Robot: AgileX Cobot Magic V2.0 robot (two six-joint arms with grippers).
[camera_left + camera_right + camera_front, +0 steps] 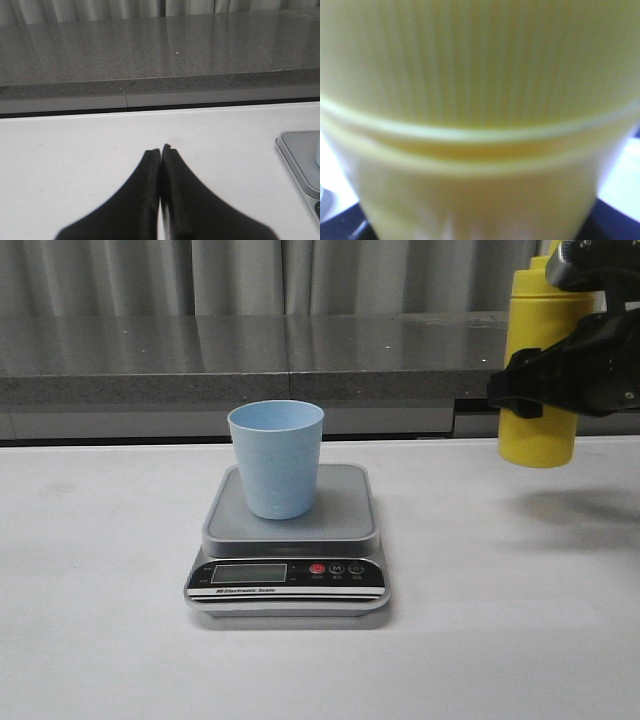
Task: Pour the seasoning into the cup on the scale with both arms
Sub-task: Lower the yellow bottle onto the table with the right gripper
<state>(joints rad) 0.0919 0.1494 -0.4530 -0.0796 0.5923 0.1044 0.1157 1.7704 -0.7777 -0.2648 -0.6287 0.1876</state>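
Note:
The light blue cup (pixel 276 458) stands upright on the steel platform of the silver-grey scale (pixel 345 520) at mid table. My right gripper (pixel 560 375) is shut on the yellow seasoning bottle (pixel 540 370) and holds it upright in the air at the right, clear of the table; its nozzle is cut off by the frame's top. The bottle fills the right wrist view (pixel 480 100). My left gripper (pixel 160 149) is shut and empty, high over the white table to the left of the scale (pixel 300 155). It does not show in the front view.
A grey stone ledge (pixel 250 370) with curtains behind it runs along the back of the white table (pixel 100 590). The bottle's shadow (pixel 580 505) lies on the table at the right.

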